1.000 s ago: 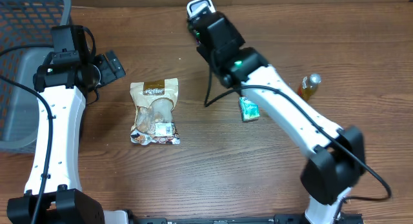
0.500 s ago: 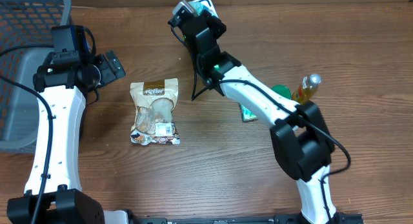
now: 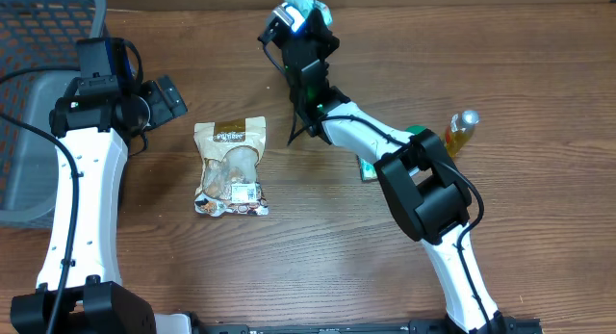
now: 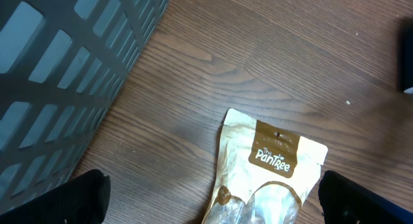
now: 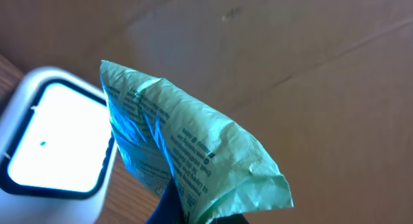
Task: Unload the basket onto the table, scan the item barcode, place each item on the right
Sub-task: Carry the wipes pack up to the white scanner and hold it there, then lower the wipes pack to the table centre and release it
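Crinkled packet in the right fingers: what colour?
Light green crinkled packet; best in right wrist view.

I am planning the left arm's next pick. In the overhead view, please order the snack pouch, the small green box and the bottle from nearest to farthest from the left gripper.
From the left gripper:
1. Snack pouch, just to its right, nearer the robot bases.
2. Green box, mid-table, partly under the right arm.
3. Bottle, far right side.

"The PanTree" on snack pouch [image 4: 268, 175]

Mock shop checkout: scanner [image 5: 58, 146], grey basket [image 3: 43, 31], snack pouch [image 3: 231, 170].
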{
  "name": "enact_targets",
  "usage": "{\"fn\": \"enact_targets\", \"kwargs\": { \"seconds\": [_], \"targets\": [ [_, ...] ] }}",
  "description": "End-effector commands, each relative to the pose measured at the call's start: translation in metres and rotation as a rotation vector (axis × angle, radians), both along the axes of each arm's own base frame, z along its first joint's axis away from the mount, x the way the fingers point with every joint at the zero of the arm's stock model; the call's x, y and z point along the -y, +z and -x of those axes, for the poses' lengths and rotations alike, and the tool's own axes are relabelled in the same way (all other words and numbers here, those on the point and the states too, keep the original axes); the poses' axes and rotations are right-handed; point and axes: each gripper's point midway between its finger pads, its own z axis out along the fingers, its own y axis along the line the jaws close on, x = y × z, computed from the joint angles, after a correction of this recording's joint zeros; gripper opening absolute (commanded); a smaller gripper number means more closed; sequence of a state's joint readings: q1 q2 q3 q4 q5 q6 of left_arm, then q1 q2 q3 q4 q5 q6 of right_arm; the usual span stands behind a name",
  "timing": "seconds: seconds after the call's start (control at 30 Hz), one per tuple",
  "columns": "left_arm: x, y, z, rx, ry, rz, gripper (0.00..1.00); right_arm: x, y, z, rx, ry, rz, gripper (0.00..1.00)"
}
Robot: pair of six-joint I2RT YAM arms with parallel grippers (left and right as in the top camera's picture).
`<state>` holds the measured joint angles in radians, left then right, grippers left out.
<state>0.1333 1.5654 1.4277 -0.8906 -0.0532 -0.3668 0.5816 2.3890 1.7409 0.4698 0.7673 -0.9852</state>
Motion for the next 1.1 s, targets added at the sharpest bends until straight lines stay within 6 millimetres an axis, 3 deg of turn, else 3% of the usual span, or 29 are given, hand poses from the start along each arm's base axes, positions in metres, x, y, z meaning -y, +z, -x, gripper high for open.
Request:
{"fn": "enact_targets", "kwargs": {
  "seconds": [0.0,0.27,0.53,0.6,0.77,1.07],
  "targets": [
    [-0.005,0.002,-0.002,0.006,0.008,-0.008,0.99,0.012,0.002,-0.007,0.012,-0.031,0.003,0.04],
    [-0.005,0.002,-0.002,0.006,0.008,-0.008,1.00,-0.003,-0.031,-0.005,-0.124,0.078,0.066,0.04],
    [-0.005,0.002,-0.002,0.006,0.008,-0.008,0.99,0.000,-0.060,0.003,-0.252,0.088,0.133,0.04],
    [-0.005,0.002,-0.002,0.006,0.008,-0.008,0.99,0.003,-0.055,0.002,-0.233,0.065,0.130,0.04],
    [-0.005,0.002,-0.002,0.006,0.008,-0.008,0.99,0.004,-0.021,0.002,-0.147,0.030,0.091,0.04],
    [-0.005,0.002,-0.002,0.006,0.008,-0.008,1.00,-0.004,0.061,0.026,-0.076,0.042,-0.197,0.04]
  ]
}}
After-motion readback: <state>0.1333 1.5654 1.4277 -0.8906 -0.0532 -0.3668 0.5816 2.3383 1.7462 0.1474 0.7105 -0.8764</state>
